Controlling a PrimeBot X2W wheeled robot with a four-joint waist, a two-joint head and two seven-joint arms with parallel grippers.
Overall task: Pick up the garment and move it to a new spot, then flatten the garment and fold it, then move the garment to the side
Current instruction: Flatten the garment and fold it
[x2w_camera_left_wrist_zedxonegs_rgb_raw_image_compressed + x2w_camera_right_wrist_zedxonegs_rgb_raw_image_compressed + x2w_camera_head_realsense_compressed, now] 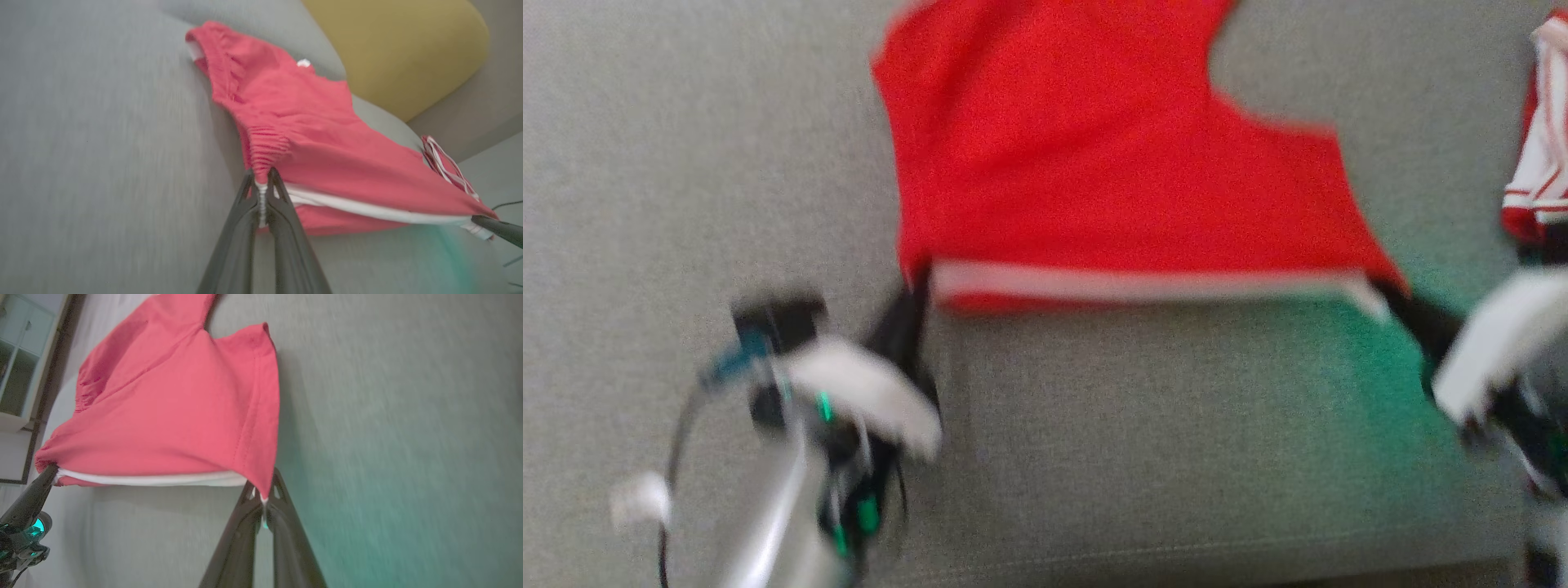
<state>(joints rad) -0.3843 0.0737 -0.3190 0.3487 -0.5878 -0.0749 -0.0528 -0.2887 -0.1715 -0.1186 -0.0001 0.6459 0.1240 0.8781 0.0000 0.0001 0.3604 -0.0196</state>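
The left gripper [261, 181] and right gripper [263, 494] are each pinching 1 corner of the red garment [1094, 163], jaws shut on its white-trimmed edge. They are holding it taut, likely to spread it flat on the grey cushion [1135, 449].

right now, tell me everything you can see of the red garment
The red garment is soft, thin cloth with a white band along its near edge and gathered ribbing at one corner. The left hand and right hand each pinch a near corner, stretching that edge taut; the rest spreads over the grey cushion, a notch in its far side.
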